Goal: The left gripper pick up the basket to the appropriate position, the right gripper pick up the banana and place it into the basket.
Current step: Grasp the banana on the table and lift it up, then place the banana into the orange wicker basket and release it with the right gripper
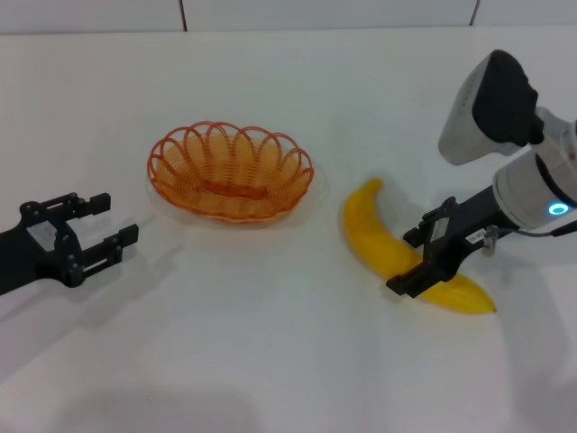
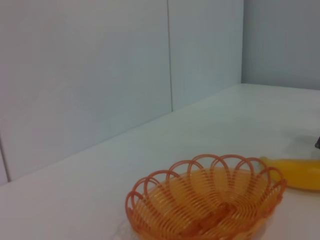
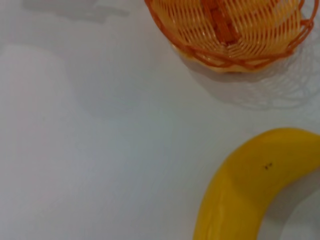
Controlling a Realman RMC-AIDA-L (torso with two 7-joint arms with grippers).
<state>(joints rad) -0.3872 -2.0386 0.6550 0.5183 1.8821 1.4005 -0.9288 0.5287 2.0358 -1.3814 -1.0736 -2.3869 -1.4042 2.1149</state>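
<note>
The orange wire basket (image 1: 164, 177) sits on the white table left of centre, and nothing is in it. My left gripper (image 1: 117, 218) is open and empty, a short way to the left of the basket and apart from it. The yellow banana (image 1: 365, 225) lies on the table to the right of the basket. My right gripper (image 1: 417, 257) straddles the banana's middle with a finger against each side. The left wrist view shows the basket (image 2: 150, 192) and the banana's end (image 2: 295, 172). The right wrist view shows the banana (image 3: 245, 195) close up and the basket's rim (image 3: 235, 59).
The white table (image 1: 270, 361) stretches bare in front of the basket and banana. A pale wall (image 1: 315, 11) borders the table's far edge. The right arm's white and black wrist (image 1: 500, 99) hangs above the table's right side.
</note>
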